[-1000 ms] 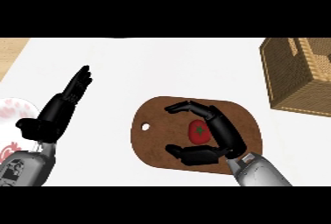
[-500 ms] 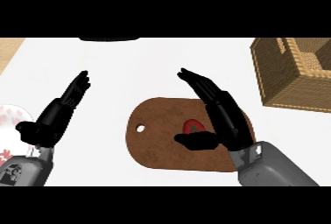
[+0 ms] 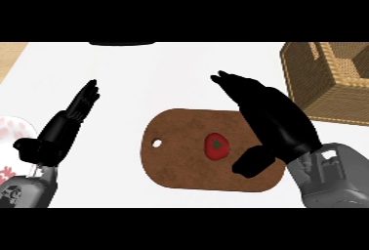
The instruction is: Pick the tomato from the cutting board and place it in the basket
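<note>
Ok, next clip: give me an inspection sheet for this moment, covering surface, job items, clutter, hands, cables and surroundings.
Surface: white counter, with a tan strip along its far left edge.
Job items: tomato lies on the brown cutting board, not held; wicker basket stands at the far right, apart from the board.
Clutter: a white and red patterned object at the left edge, partly hidden; a dark object at the far edge, cut off.
Hands: right hand open over the board's right side, fingers straight, thumb near the tomato; left hand open, resting at the left, fingers up.
Cables: nothing seen.
Surroundings: nothing seen beyond the counter.
</note>
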Robot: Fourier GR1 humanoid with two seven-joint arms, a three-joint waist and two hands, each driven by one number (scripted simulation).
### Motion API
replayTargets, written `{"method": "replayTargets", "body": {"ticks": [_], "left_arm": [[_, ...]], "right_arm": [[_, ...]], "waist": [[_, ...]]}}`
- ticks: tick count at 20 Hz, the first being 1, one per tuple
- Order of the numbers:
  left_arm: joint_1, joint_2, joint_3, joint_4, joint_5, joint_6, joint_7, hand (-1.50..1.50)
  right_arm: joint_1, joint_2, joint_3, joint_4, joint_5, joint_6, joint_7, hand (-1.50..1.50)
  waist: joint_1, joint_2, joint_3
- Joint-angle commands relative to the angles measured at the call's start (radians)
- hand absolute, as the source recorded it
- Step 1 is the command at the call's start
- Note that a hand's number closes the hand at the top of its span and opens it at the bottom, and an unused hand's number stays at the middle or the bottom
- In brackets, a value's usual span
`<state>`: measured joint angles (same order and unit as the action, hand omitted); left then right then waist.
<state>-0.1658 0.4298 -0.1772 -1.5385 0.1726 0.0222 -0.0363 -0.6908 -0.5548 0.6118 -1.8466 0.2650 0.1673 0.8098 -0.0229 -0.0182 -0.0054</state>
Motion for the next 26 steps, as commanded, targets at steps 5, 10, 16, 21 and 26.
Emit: {"method": "replayTargets", "body": {"ticks": [5,10,16,21,26], "left_arm": [[-0.035,-0.013,0.022,0.018,0.005,-0.028,0.013,0.0],[0.06,-0.021,0.016,-0.068,-0.02,-0.016,0.009,0.0],[0.017,-0.054,0.021,-0.033,-0.051,-0.033,-0.002,0.0],[-0.016,-0.06,0.053,-0.002,-0.068,-0.06,0.013,0.0],[-0.056,-0.067,0.072,-0.008,-0.071,-0.082,0.047,0.0]], "right_arm": [[-0.045,-0.08,-0.158,-0.237,-0.366,0.291,0.337,-1.5],[0.035,-0.185,-0.265,-0.351,-0.46,0.278,0.353,-1.5],[0.104,-0.075,-0.143,-0.291,-0.228,0.181,0.267,-1.5],[0.23,-0.04,-0.223,-0.248,-0.156,0.189,0.113,-1.5],[0.318,0.073,-0.12,-0.179,0.063,0.103,-0.011,-1.5]], "waist": [[0.003,0.012,0.004],[0.012,0.012,0.005],[0.026,0.018,0.005],[0.022,0.019,0.006],[0.022,0.02,0.006]]}}
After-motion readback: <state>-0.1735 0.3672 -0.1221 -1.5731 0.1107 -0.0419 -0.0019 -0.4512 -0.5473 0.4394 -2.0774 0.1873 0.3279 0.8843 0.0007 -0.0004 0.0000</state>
